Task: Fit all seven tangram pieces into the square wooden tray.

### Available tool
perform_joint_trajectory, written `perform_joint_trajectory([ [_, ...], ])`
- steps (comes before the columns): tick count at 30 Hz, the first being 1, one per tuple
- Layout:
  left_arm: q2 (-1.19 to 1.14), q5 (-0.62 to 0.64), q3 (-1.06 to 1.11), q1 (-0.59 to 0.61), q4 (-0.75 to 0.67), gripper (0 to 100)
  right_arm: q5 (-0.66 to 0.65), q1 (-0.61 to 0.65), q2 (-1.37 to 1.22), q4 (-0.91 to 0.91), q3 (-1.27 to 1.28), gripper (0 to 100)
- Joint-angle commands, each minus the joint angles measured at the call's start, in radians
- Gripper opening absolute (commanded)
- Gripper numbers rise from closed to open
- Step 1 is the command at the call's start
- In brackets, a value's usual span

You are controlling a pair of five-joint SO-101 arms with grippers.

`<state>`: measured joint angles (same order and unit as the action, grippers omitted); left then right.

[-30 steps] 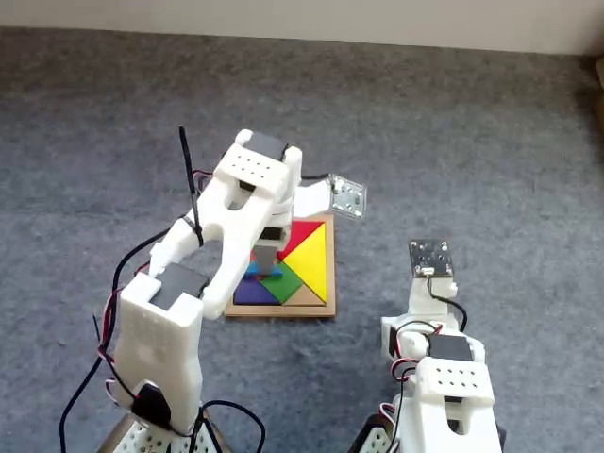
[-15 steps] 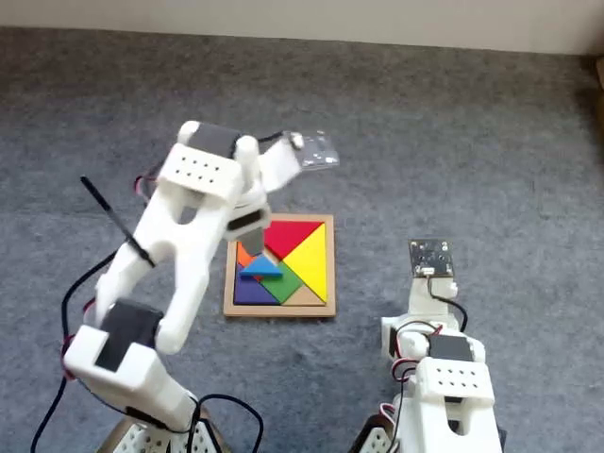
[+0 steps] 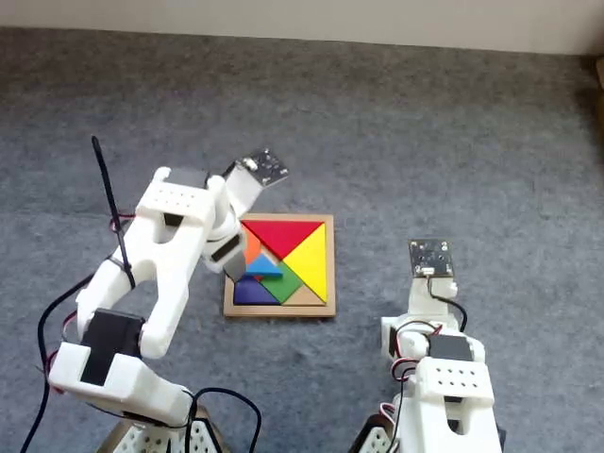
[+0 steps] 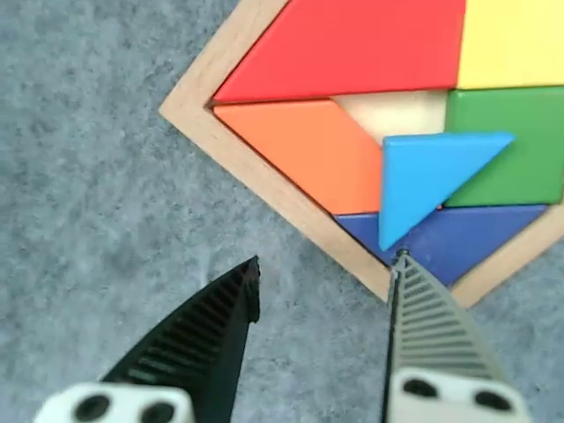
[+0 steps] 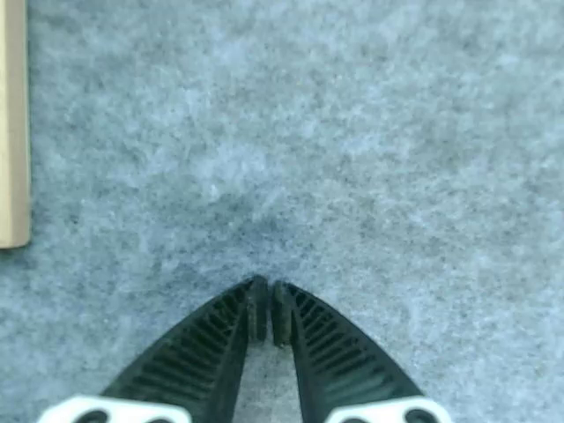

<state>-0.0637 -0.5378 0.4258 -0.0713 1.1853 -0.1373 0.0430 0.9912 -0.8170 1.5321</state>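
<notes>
— What is there in the high view?
— The square wooden tray (image 3: 283, 311) lies on the grey carpet (image 3: 453, 132), in front of both arms. The left arm (image 3: 160, 274) leans over the tray's left side. The right arm (image 3: 444, 377) stands folded, well apart to the right of the tray. Inside the tray I see a red triangle (image 3: 283, 233), a yellow triangle (image 3: 311, 260), a green piece (image 3: 281, 286), a dark blue piece (image 3: 247, 291) and an orange piece (image 3: 251, 247), partly hidden by the arm. A light blue triangle (image 3: 262, 268) sits in the middle.

— And the left wrist view?
— The left gripper (image 4: 326, 260) is spread wide and holds nothing. One finger is over the carpet; the tip of the other is over the tray's edge, near the dark blue piece. The light blue triangle lies on top of the borders of the orange, green and dark blue pieces. Just beside it a patch of bare tray floor (image 4: 388, 110) is visible.

— The right wrist view?
— The right gripper (image 5: 267, 308) is closed, its tips touching each other with nothing between them, over the carpet. A strip of the tray's rim appears farther off.
</notes>
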Motion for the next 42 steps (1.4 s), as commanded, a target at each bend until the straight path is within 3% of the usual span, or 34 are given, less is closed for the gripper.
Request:
perform_joint_trajectory([
  [1, 0.047, 0.012, 0.056, 0.010, -0.097, 24, -0.011, -0.004, 0.001, 0.033, 0.018, 3.6],
  [19, 0.048, 0.069, 0.068, 0.027, -0.242, 24, -0.011, -0.004, 0.001, 0.033, 0.018, 3.6],
  [26, 0.054, 0.072, 0.068, 0.007, -0.244, 24, -0.011, -0.004, 0.001, 0.033, 0.018, 3.6],
  [31, 0.056, 0.163, 0.025, -0.016, -0.239, 24, -0.011, -0.004, 0.001, 0.033, 0.018, 3.6],
  [38, 0.056, 0.183, -0.025, -0.031, -0.238, 24, -0.011, -0.004, 0.001, 0.033, 0.018, 3.6],
  [42, 0.059, 0.183, -0.036, -0.050, -0.181, 24, -0.011, -0.004, 0.001, 0.033, 0.018, 3.6],
])
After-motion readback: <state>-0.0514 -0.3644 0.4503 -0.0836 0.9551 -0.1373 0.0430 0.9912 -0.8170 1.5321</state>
